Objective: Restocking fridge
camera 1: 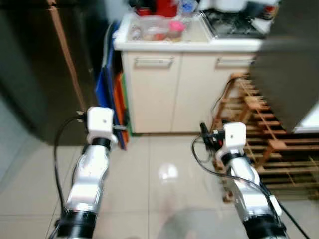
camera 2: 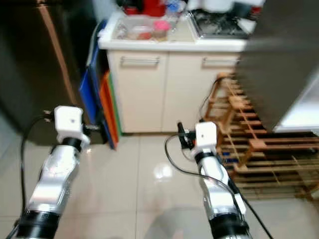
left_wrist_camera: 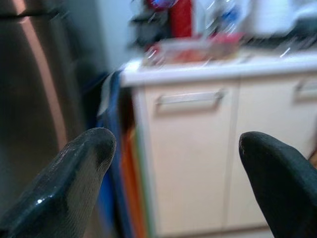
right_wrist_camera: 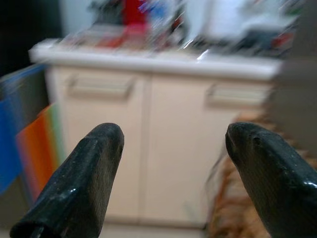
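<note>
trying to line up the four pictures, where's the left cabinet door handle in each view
Left eye view: cabinet handle at upper centre, just under the white countertop.
Right eye view: handle, upper centre-left.
Left wrist view: handle between the two black fingers.
Right wrist view: handle, blurred, above one finger.
Shared landmark: the orange and blue boards beside the cabinet.

Counts being taken: two silver arms being seen, left arm [camera 1: 89,179] and right arm [camera 1: 249,186]. One cream cabinet [camera 1: 174,89] being counted, with two doors and two handles [camera 1: 153,61]. One wooden rack [camera 1: 264,144], one dark fridge [camera 1: 35,64]. Countertop clutter being blurred; no count being given.
</note>
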Controlling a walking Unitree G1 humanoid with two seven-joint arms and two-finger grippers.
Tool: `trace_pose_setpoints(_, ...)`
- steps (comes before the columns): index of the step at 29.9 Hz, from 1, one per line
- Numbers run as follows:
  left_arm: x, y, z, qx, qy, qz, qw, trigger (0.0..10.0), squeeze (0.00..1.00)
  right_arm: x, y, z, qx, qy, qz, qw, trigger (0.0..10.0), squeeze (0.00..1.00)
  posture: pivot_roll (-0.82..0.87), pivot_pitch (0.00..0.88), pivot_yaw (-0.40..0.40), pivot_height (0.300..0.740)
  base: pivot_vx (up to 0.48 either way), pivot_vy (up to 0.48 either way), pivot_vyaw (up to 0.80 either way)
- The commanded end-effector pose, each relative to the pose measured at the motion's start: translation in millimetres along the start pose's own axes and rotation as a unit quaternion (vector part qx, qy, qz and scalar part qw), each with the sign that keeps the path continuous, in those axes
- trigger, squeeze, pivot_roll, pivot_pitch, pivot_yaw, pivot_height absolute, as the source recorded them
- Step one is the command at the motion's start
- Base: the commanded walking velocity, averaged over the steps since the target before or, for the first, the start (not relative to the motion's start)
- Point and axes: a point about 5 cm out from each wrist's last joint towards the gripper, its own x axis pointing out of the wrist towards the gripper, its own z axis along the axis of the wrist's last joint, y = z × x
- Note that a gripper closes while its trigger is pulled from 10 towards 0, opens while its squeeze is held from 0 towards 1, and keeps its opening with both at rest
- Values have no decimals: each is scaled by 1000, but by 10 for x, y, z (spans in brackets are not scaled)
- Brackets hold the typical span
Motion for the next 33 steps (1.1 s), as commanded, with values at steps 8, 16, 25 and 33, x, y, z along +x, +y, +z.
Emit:
trace_pose_setpoints(8,95,-161,278,0,-52,-32,998,10000,0,60,-43,108,8,-27,-28,999,10000,0,-16,0,31,740,480,0,0)
trace_pose_setpoints(16,97,-171,249,-7,-44,-34,998,10000,0,68,-22,106,6,-24,-29,999,10000,0,-20,0,32,740,480,0,0)
trace_pose_setpoints(25,96,-178,305,-5,-59,-39,997,10000,0,94,-2,110,0,-25,-26,999,10000,0,-13,0,31,740,480,0,0)
trace_pose_setpoints(33,100,-170,306,-1,-57,-41,998,10000,0,112,-7,176,5,-44,-35,998,10000,0,-12,0,34,740,480,0,0)
